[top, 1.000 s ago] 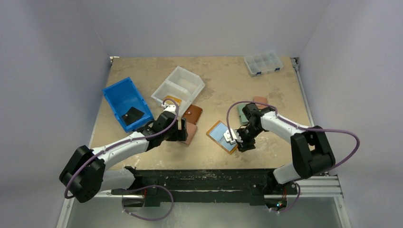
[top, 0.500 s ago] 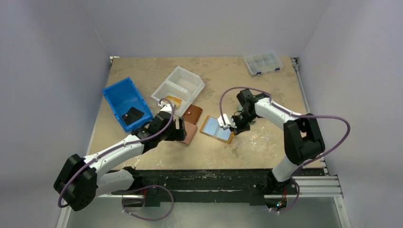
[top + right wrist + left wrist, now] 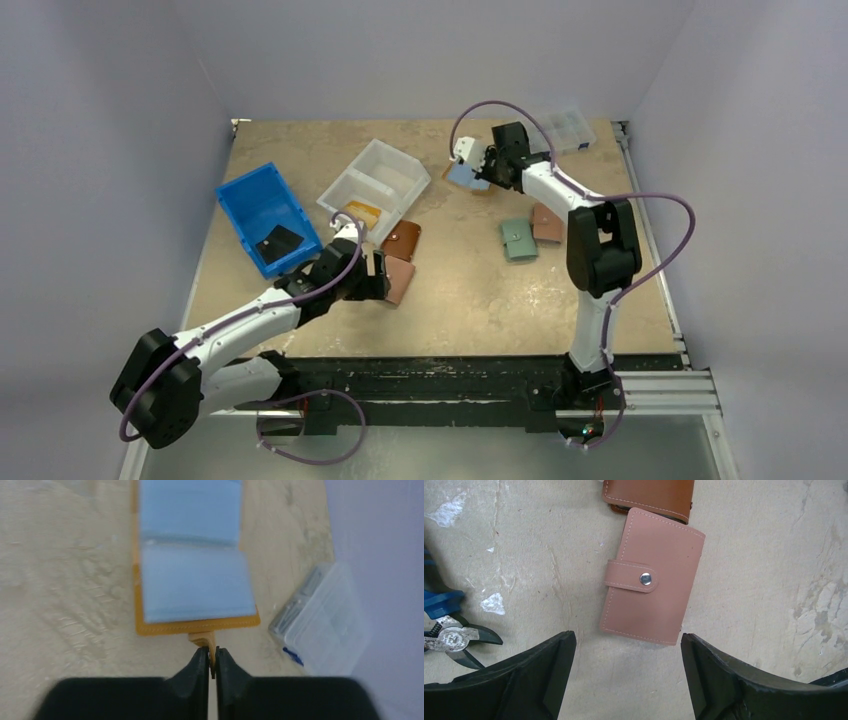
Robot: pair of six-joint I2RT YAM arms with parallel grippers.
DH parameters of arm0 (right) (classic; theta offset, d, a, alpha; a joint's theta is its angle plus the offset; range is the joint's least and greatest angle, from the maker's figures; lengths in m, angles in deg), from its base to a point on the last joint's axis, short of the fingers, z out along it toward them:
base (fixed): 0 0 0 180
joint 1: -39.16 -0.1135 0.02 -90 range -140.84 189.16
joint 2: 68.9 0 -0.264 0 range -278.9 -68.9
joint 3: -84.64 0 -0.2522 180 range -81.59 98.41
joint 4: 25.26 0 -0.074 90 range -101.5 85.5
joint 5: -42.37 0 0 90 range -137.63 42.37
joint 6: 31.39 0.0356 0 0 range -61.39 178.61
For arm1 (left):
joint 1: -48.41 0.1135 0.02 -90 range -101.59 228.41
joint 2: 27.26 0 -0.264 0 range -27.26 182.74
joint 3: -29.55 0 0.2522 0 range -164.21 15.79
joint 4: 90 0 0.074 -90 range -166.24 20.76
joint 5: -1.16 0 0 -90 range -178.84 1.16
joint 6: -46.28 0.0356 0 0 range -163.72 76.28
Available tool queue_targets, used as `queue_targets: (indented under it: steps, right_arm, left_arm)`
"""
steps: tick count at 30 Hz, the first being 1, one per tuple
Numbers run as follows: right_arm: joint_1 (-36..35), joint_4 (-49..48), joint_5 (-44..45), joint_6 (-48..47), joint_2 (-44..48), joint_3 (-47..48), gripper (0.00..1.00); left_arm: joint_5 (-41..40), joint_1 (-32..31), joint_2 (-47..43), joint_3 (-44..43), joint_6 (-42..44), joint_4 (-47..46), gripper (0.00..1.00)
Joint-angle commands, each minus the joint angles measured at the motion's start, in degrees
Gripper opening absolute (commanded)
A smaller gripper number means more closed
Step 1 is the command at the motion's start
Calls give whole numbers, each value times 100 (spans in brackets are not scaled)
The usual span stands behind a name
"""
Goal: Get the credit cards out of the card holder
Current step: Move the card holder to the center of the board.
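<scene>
Extraction not begun: right gripper [image 3: 211,662] clenched on the open card holder [image 3: 195,626] tab at one o'clock, credit cards [image 3: 192,582] all sleeved; left gripper [image 3: 624,680] released above a shut pink wallet [image 3: 651,580].

Plain pale lilac-grey walls [image 3: 100,150] close in the scuffed, white-flecked beige surface [image 3: 480,290] on 3 sides. A metal rail [image 3: 670,400] runs along its near edge. Light is soft and even.

- Left of table [image 3: 470,300]: open bin [image 3: 255,205], with divided tray [image 3: 385,170] to its right.
- Before the tray: two wallets touching, far wallet [image 3: 649,495] behind near wallet [image 3: 651,580]; left gripper [image 3: 626,638], jaws apart, just beside the near one.
- Far side: card holder [image 3: 195,625], credit cards [image 3: 195,582] inside, its tab pinched by right gripper [image 3: 212,660]; compartment box [image 3: 320,625] to its right.
</scene>
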Motion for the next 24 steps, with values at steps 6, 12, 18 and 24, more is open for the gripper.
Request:
queue_targets:
  steps: [6,12,18,24]
  right_arm:
    - [163,-916,589,731,417,-563,79]
    - [163,20,-906,1436,1545,-1019,93]
    - [163,561,-3484,1627,2850,-1720,93]
    - [163,921,-4412,1800,3340,-1969,93]
  left_arm:
    - [-10,53,600,-276,12,-510,90]
    - [-126,133,1141,-752,182,-503,90]
    - [-108,228,1499,-840,176,-660,86]
    - [-14,229,1943,-954,234,-704,74]
